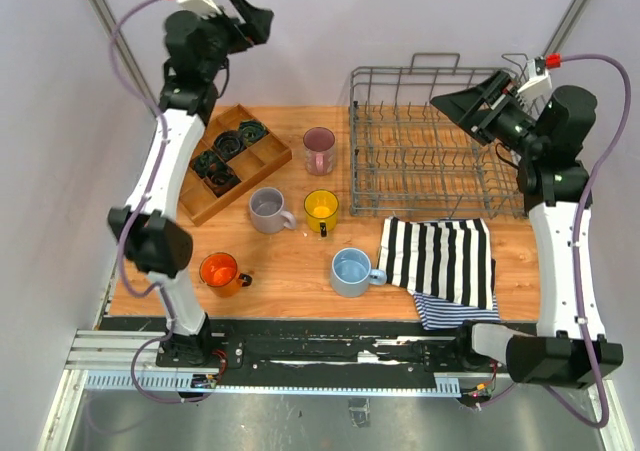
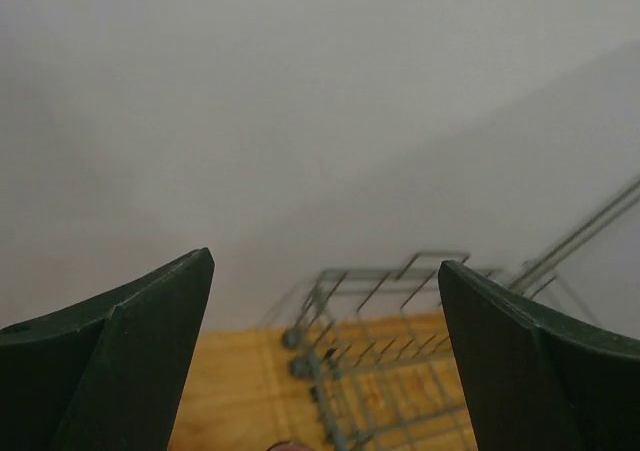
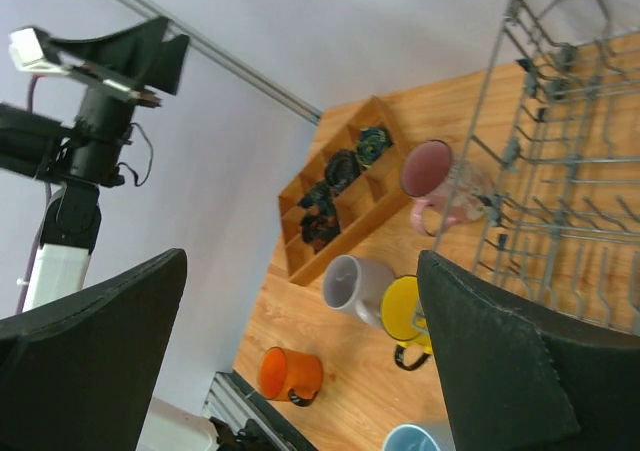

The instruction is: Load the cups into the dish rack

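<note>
Five cups stand on the wooden table: orange (image 1: 220, 271), grey (image 1: 268, 210), yellow (image 1: 321, 208), translucent pink (image 1: 319, 149) and light blue (image 1: 352, 271). The grey wire dish rack (image 1: 432, 151) stands at the back right, with no cup in it. My left gripper (image 1: 250, 19) is open and empty, raised high at the back left. My right gripper (image 1: 462, 106) is open and empty, raised above the rack. The right wrist view shows the orange (image 3: 290, 374), grey (image 3: 351, 285), yellow (image 3: 410, 307) and pink (image 3: 432, 171) cups and the rack (image 3: 560, 171). The left wrist view shows the rack (image 2: 390, 371).
A compartmented wooden tray (image 1: 232, 159) with dark rings stands at the back left. A black-and-white striped cloth (image 1: 445, 261) lies in front of the rack. Grey walls surround the table.
</note>
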